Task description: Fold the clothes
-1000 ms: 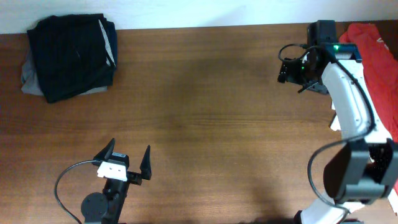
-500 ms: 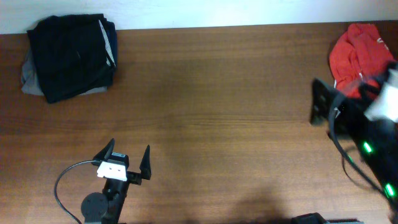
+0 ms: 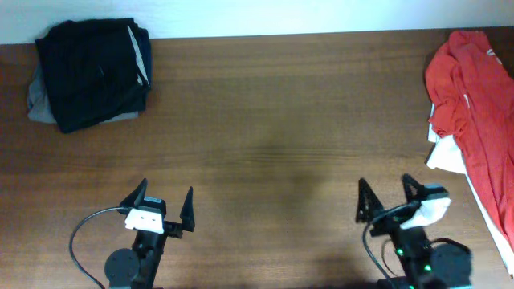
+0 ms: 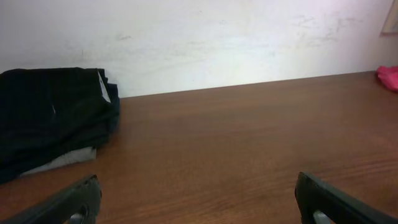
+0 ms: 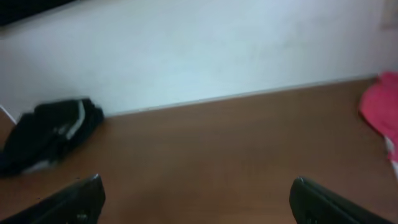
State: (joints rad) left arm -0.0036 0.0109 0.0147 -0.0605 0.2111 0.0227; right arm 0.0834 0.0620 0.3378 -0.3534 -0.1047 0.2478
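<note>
Red garment (image 3: 475,88) lies crumpled; left gripper (image 3: 168,189) and right gripper (image 3: 385,184) gape.

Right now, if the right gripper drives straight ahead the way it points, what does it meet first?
Nothing close: only bare table lies ahead of the right gripper, up to the white wall. The black clothes sit off left, the red garment off right, seemingly outside its line.
</note>
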